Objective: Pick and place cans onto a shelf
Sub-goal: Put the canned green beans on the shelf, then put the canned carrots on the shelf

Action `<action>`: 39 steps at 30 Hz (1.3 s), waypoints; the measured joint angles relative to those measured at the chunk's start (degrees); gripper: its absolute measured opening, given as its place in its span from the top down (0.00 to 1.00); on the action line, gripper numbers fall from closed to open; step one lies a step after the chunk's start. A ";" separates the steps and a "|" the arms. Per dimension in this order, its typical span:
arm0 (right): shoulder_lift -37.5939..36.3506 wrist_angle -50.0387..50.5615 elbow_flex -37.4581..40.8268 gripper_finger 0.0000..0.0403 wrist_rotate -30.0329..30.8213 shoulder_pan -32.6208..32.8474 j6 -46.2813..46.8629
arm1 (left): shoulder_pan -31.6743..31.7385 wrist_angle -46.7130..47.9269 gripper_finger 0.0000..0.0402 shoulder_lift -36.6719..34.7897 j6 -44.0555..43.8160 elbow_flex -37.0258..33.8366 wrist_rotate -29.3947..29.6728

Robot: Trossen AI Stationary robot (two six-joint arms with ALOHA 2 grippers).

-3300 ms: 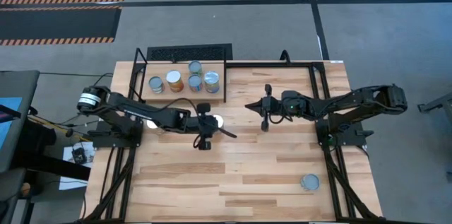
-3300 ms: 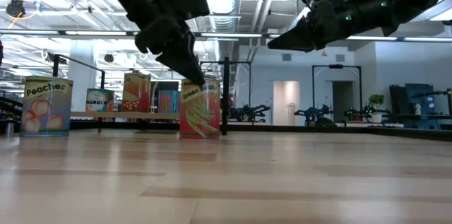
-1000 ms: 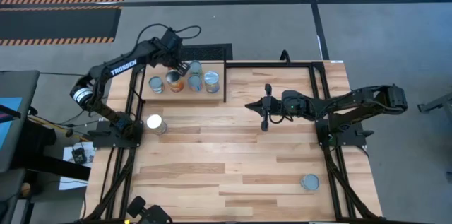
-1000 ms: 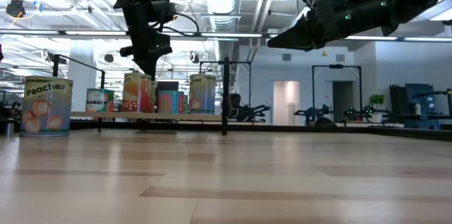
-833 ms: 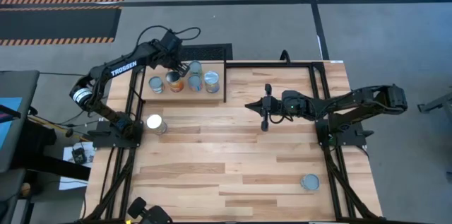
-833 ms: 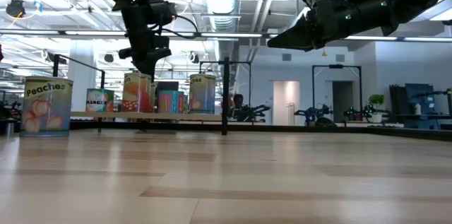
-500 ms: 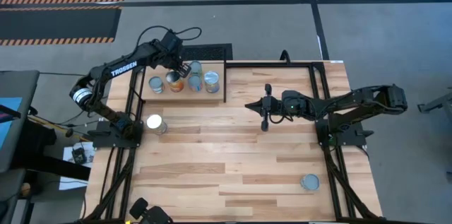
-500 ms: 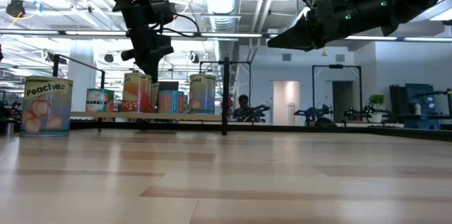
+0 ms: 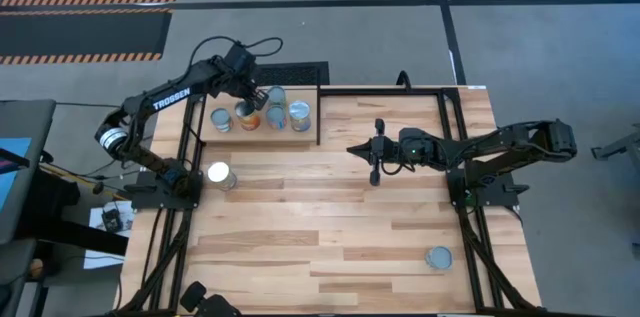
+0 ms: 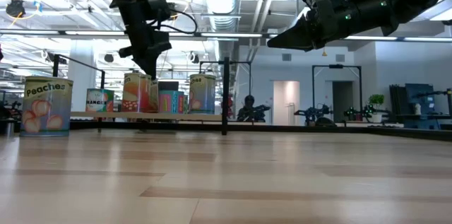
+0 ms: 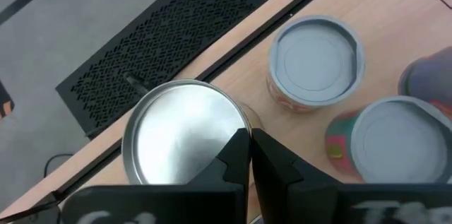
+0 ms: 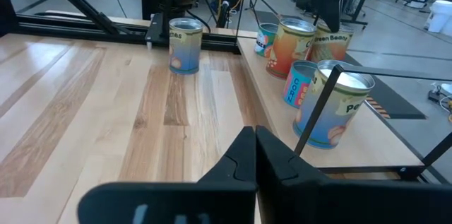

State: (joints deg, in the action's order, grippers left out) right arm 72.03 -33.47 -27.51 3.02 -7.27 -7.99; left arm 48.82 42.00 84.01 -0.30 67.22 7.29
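The shelf (image 9: 262, 127) sits at the table's (image 9: 340, 237) far left corner, and everything here is read off it. On its board stand six cans (image 9: 272, 112): a grey-lidded one (image 9: 221, 119) at the left end, an orange one (image 9: 247, 115) next to it, a green-bean can (image 9: 277, 97) toward the back, another beside it, one (image 9: 276, 118) in front of that, and a silver-lidded one (image 9: 300, 115) at the right end by the black upright rod. The left gripper (image 9: 254, 98) hangs over the shelf's back edge, between the orange can and the green-bean can — its fingers (image 11: 240, 155) are pressed together with nothing between them, the tips above the rim of a shiny lid (image 11: 185, 133) in the wrist view. From table height that gripper (image 10: 150, 65) points down just above the can tops (image 10: 138, 91). Off the shelf, a peaches can (image 9: 220, 174) stands on the table just in front of the shelf's left end, and another can (image 9: 438, 257) sits well away, near the table's front right. The right gripper (image 9: 352, 148) waits to the right of the shelf, above the planks — its fingers (image 12: 254, 150) are closed together too, holding nothing, aimed toward the shelf's right end where the cans (image 12: 311, 75) line up.
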 joint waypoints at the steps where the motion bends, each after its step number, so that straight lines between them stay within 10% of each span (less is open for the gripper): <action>1: 0.00 0.00 0.00 0.98 -0.01 0.00 0.00 | 0.00 -0.03 1.00 0.00 0.00 0.00 -0.06; 39: 0.00 0.01 0.00 0.97 -0.01 0.01 0.02 | -0.23 3.05 0.84 -1.32 2.26 3.98 -2.10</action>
State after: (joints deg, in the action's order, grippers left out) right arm 72.03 -33.46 -27.51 3.01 -7.26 -7.97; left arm 48.58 45.05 82.68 1.96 71.20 5.19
